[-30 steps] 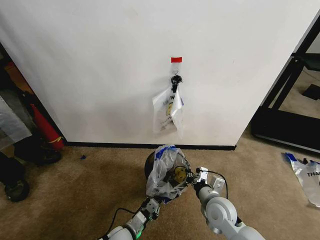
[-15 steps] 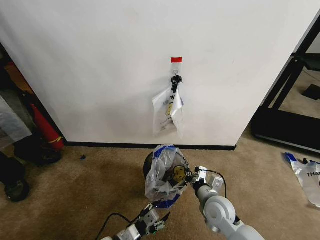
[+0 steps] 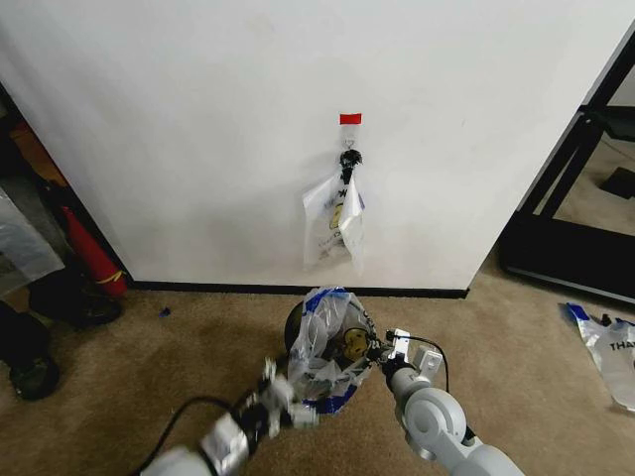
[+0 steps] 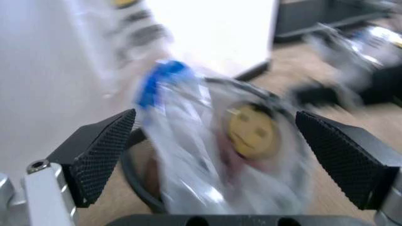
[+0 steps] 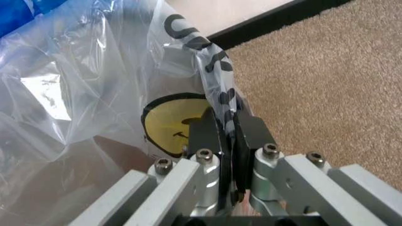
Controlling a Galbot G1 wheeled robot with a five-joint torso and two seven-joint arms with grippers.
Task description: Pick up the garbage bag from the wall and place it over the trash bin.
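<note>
Carpet at the frame's lower centre holds the trash bin (image 3: 296,327) with the flimsy, slippery garbage bag (image 3: 325,342) draped over it, my right gripper (image 3: 378,349) pinching its edge, my left gripper (image 3: 288,409) spread, apparently empty.

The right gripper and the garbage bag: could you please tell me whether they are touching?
Touching. The right wrist view shows the right gripper shut, with a fold of the garbage bag pinched between its black pads beside the yellow smiley.

A spare bag (image 3: 607,355) lies flat on my carpet (image 3: 139,357) far right; a red object (image 3: 91,260) leans at left, beside dark shoes (image 3: 30,375).
</note>
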